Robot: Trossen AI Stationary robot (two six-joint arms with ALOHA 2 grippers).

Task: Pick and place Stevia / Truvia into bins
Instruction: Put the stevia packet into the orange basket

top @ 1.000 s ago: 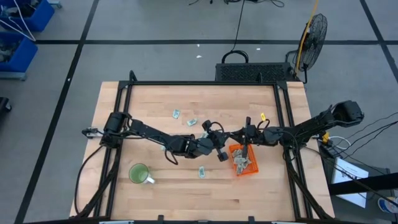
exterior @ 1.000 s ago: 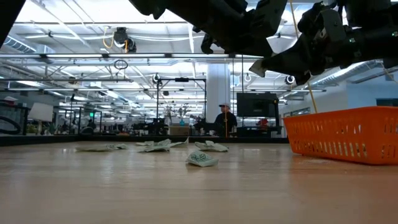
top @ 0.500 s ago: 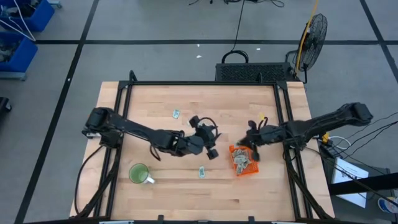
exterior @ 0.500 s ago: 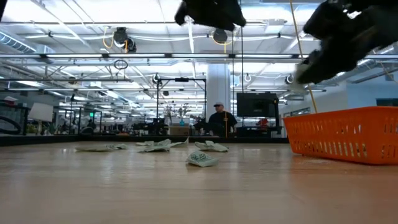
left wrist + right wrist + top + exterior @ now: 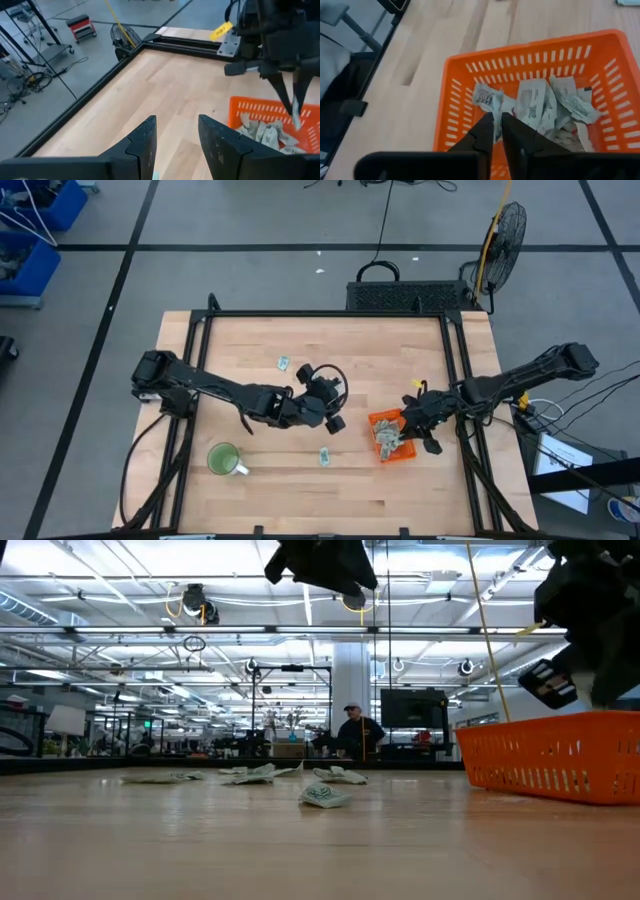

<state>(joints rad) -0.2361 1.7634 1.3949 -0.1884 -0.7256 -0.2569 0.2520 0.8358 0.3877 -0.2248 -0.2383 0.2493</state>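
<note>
The orange tray (image 5: 380, 420) (image 5: 470, 75) on the table's right half holds several pale Stevia sachets (image 5: 532, 102). My right gripper (image 5: 403, 430) (image 5: 497, 122) points down into the tray, shut on one sachet (image 5: 296, 114). My left gripper (image 5: 337, 421) (image 5: 177, 135) hovers open and empty left of the tray, pointing toward it. Loose sachets lie flat on the wood at the far left (image 5: 284, 363) and nearer the front (image 5: 325, 456). My right gripper pinches one sachet between its two fingertips, by its upper edge (image 5: 496, 109). The fingers come from above, pointing down into the tray. The sachet hangs below the fingertips (image 5: 295, 102) over the other sachets; whether its lower end touches them I cannot tell.
A green mug (image 5: 222, 459) stands near the table's front left. A black frame (image 5: 330, 313) runs along the far and side edges. In the low view, several sachets (image 5: 325, 796) lie left of the tray's wall (image 5: 550, 755). A person stands far off in the room behind.
My left gripper has drawn back from the tray toward the table's left and risen. My right gripper has moved from the tray's far edge toward the near side and tipped down over the tray, carrying its sachet.
</note>
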